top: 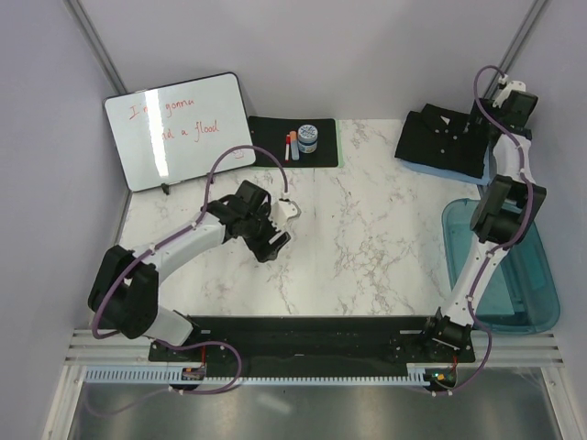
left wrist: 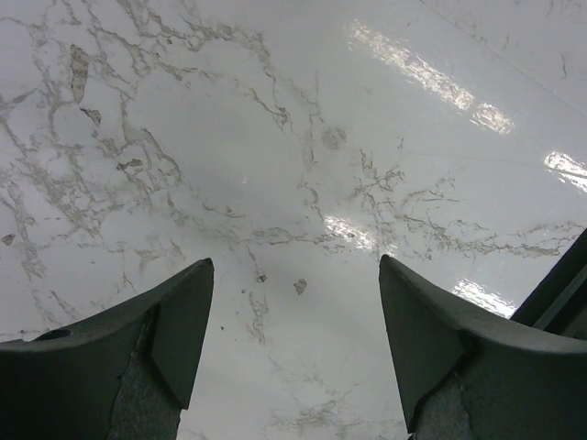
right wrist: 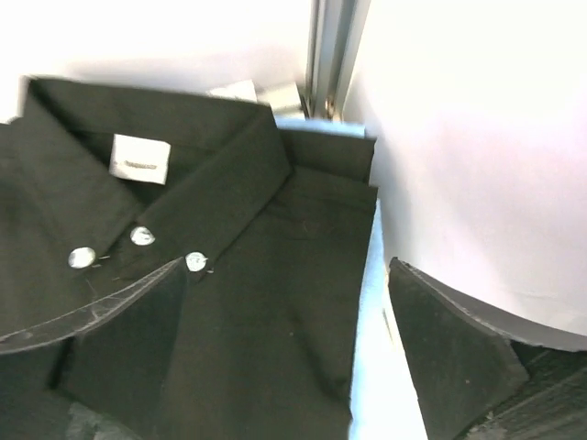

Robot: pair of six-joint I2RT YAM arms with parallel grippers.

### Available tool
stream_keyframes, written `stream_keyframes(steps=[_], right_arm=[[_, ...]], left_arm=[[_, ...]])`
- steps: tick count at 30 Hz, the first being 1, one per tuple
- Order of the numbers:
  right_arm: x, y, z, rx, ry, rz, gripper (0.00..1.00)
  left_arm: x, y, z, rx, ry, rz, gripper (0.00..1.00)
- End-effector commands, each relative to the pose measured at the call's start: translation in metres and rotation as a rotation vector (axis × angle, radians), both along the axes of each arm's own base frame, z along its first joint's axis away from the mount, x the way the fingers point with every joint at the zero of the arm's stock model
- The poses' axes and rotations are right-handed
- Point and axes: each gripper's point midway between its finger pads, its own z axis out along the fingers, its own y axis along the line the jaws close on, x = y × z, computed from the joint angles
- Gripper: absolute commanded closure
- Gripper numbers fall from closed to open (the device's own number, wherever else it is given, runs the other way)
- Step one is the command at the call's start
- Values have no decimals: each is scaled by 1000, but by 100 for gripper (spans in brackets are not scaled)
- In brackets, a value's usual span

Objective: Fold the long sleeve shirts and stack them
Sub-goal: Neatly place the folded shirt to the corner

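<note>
A black long sleeve shirt (top: 440,137) lies folded at the table's far right, collar and white buttons up. It rests on a light blue shirt (top: 445,171), of which only an edge shows beneath it. In the right wrist view the black shirt (right wrist: 266,275) fills the left and middle of the frame and the light blue shirt (right wrist: 367,367) peeks out along its right side. My right gripper (top: 479,128) (right wrist: 289,266) hovers open just above the black shirt's right end, holding nothing. My left gripper (top: 275,229) (left wrist: 295,261) stands open over bare marble at the table's middle left.
A whiteboard (top: 179,128) leans at the back left. Beside it a black green-edged mat (top: 266,147) carries a small jar (top: 307,137) and two small tubes (top: 292,145). A teal bin (top: 537,302) sits at the right edge by the right arm. Walls stand close behind the shirts.
</note>
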Motion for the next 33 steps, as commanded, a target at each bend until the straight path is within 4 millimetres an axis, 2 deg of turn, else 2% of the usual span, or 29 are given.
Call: stream_keyframes(steps=[1,2,3,4,5,7,8,9,10,11,12,13,15,16,18,19,21,22,23,24,25,26,27,29,30,33], right_arm=[[-11,20,121,-133,-162,93,2],[-15,30,139,-155,-178,118,2],[-18,41,148,-159,-185,155,2],[-22,49,151,-164,-169,184,2],[-27,66,167,-183,-183,222,2],[-36,93,177,-177,-167,301,2],[-41,117,190,-187,-174,347,2],[-48,130,186,-189,-130,380,2],[-54,158,201,-197,-142,431,2],[-59,172,205,-200,-136,458,2],[-68,186,204,-188,-108,483,2],[-77,215,211,-186,-114,538,2],[-91,243,207,-155,-77,573,2],[-103,270,202,-135,-57,626,2],[-120,301,188,-97,-10,675,2],[-138,326,171,-57,35,714,2],[-155,347,154,-22,66,745,2],[-176,363,130,11,121,770,2],[-187,371,119,21,142,782,2],[-201,375,84,33,200,787,2],[-217,385,84,42,188,801,2],[-221,388,76,39,176,801,2],[-243,389,49,50,226,805,2],[-255,386,30,54,239,790,2],[-269,383,13,55,276,787,2],[-278,373,8,8,275,778,2]], left_arm=[[11,-3,37,-111,5,80,20],[14,-1,45,-124,6,93,19],[19,4,51,-142,13,129,18],[20,2,60,-179,22,132,1],[25,2,75,-211,20,158,1],[36,9,94,-276,30,206,1],[47,9,111,-314,19,246,1],[55,20,118,-326,24,299,1],[67,23,138,-350,-9,324,1],[73,27,142,-359,8,363,1],[80,39,147,-363,8,406,1],[88,43,162,-382,-23,419,1],[98,59,167,-377,-35,472,1],[101,62,172,-379,-47,482,1],[104,72,166,-340,-61,514,1],[102,74,158,-325,-51,520,1],[99,79,146,-291,-42,540,1],[93,82,127,-267,-9,547,1],[89,83,119,-256,0,548,1],[85,88,113,-241,-6,560,1],[78,90,89,-223,20,570,1],[72,90,79,-215,33,569,1],[57,92,56,-189,83,571,1],[51,94,40,-171,103,578,1],[44,95,29,-158,129,587,1],[48,102,33,-151,76,612,1]])
